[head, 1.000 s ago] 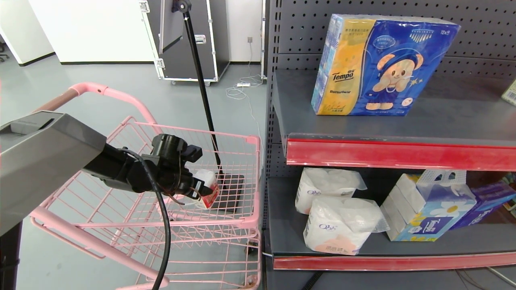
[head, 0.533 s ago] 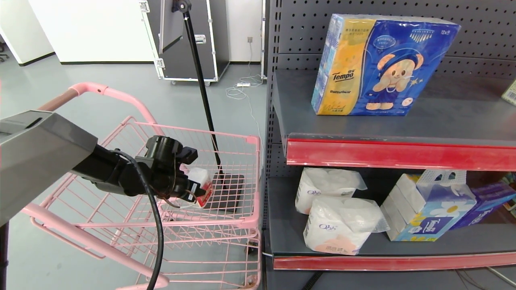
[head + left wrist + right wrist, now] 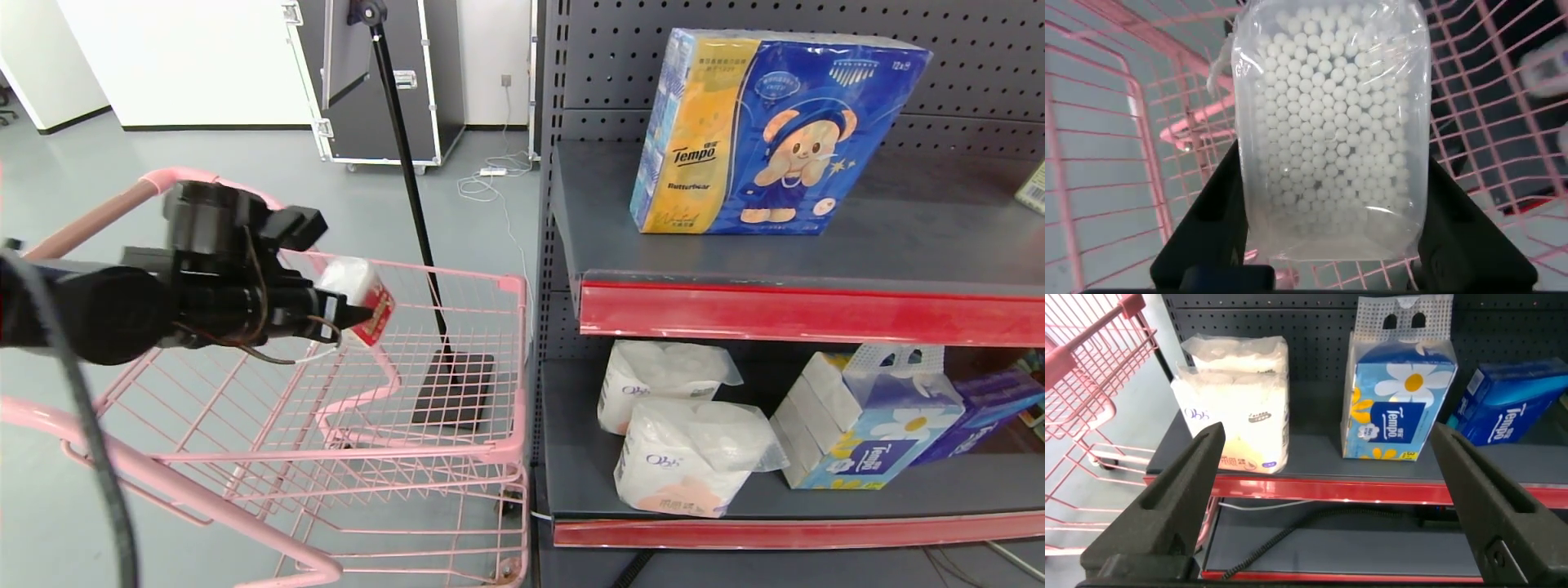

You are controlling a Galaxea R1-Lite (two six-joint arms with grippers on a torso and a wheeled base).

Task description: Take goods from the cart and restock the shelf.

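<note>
My left gripper (image 3: 353, 314) is shut on a clear pack of small white items with a red label (image 3: 360, 292), held above the pink cart (image 3: 490, 282) near its upper rim. In the left wrist view the pack (image 3: 1331, 122) sits squeezed between the two black fingers (image 3: 1208, 220), with the cart's wire mesh behind it. The grey shelf (image 3: 898, 237) with red edge strips stands to the right of the cart. My right gripper (image 3: 1327, 433) is open, empty, and faces the lower shelf board (image 3: 1315, 457).
A big blue tissue pack (image 3: 775, 131) stands on the upper board. White roll packs (image 3: 686, 465), a flowered tissue pack (image 3: 865, 425) and a blue box (image 3: 1511, 400) crowd the lower one. A black stand pole (image 3: 408, 180) rises behind the cart.
My left gripper has risen from inside the cart basket up and to the left, carrying the pack above the rim. Nothing on the shelf moved.
</note>
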